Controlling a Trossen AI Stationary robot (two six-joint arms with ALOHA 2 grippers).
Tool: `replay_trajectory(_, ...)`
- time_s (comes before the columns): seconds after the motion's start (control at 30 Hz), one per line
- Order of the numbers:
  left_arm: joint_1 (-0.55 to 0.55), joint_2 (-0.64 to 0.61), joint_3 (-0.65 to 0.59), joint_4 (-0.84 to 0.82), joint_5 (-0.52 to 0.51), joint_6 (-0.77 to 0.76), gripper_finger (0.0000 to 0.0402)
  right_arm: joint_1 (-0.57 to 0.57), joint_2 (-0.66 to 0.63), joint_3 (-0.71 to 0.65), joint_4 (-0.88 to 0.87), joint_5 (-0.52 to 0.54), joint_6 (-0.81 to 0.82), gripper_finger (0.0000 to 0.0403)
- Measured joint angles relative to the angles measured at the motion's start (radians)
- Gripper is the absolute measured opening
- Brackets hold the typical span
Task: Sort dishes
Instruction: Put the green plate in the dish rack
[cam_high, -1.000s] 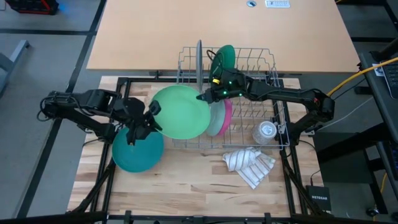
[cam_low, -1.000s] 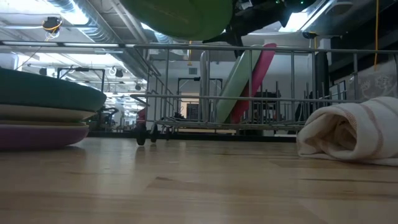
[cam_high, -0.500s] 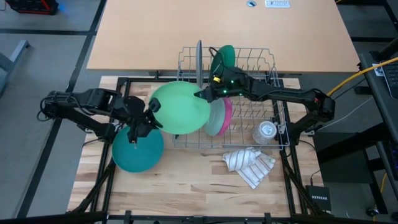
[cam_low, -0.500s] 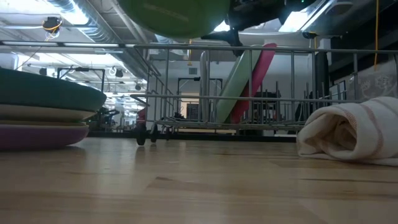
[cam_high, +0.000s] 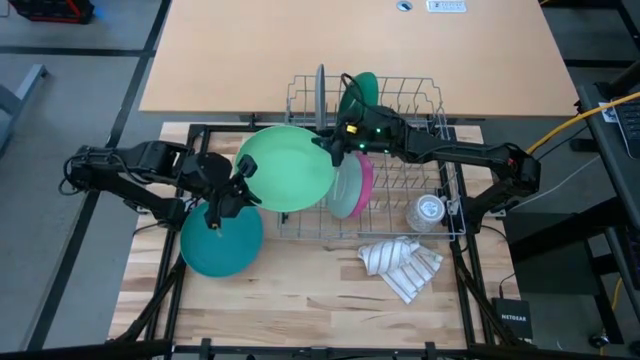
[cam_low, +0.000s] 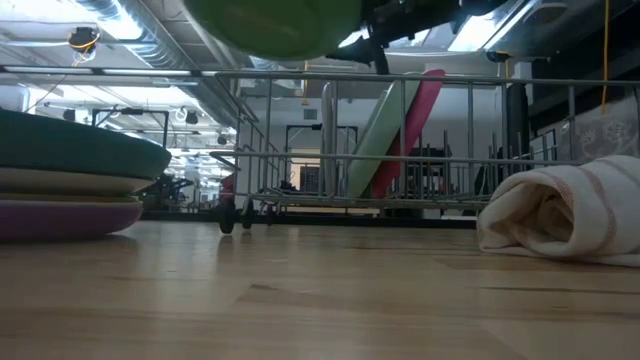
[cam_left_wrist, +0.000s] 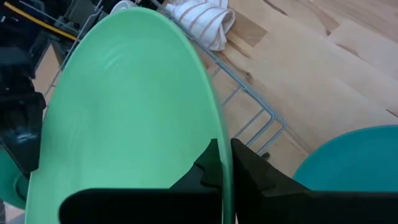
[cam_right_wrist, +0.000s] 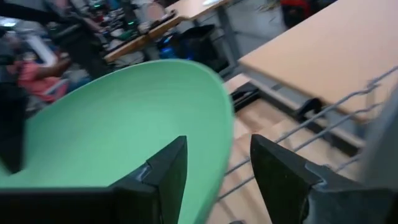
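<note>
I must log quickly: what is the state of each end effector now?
Left end effector: closed on the light green plate.
Right end effector: open, at the plate's rim.

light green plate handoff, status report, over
Left gripper shut on light green plate, held above the rack's left edge. Right gripper open at plate's far rim, jaws clear. Teal plate stack below, unobstructed.

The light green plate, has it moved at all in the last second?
Yes. In the high view the light green plate has shifted a little away from the rack's front rail, toward the tan table, held by the left gripper.
</note>
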Motion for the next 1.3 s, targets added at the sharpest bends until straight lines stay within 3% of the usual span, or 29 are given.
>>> replay_trajectory(0.13,0.000,-0.001,0.000,-0.007,0.003,-0.027,0.0002,0.000,0.000,0.000,-0.006,0.073,-0.052,0.0179)
replay_trajectory(0.37,0.002,-0.002,0.001,-0.033,0.006,-0.092,0.0002,0.000,-0.036,0.031,-0.021,0.080,-0.109,0.0179)
replay_trajectory(0.47,0.002,-0.002,0.001,-0.038,0.007,-0.098,0.0002,0.000,-0.067,0.094,-0.066,-0.035,-0.098,0.0179)
replay_trajectory(0.67,0.002,-0.008,0.001,-0.046,-0.009,-0.091,0.0002,0.018,-0.072,0.200,-0.172,-0.458,0.062,0.0179)
replay_trajectory(0.73,0.002,-0.011,0.001,-0.046,-0.014,-0.092,0.0002,0.044,-0.068,0.201,-0.216,-0.495,0.057,0.0179)
replay_trajectory(0.87,0.003,-0.013,0.001,-0.045,-0.016,-0.097,0.0003,0.129,-0.055,0.199,-0.335,-0.399,-0.072,0.0179)
replay_trajectory(1.03,0.003,-0.013,0.001,-0.045,-0.015,-0.103,0.0004,0.250,-0.041,0.199,-0.386,-0.128,-0.329,0.0179)
replay_trajectory(1.13,0.003,-0.013,0.001,-0.045,-0.015,-0.112,0.0004,0.306,-0.039,0.199,-0.377,0.008,-0.404,0.0179)
replay_trajectory(1.3,0.003,-0.013,0.001,-0.044,-0.015,-0.124,0.0005,0.348,-0.032,0.199,-0.404,0.064,-0.414,0.0179)
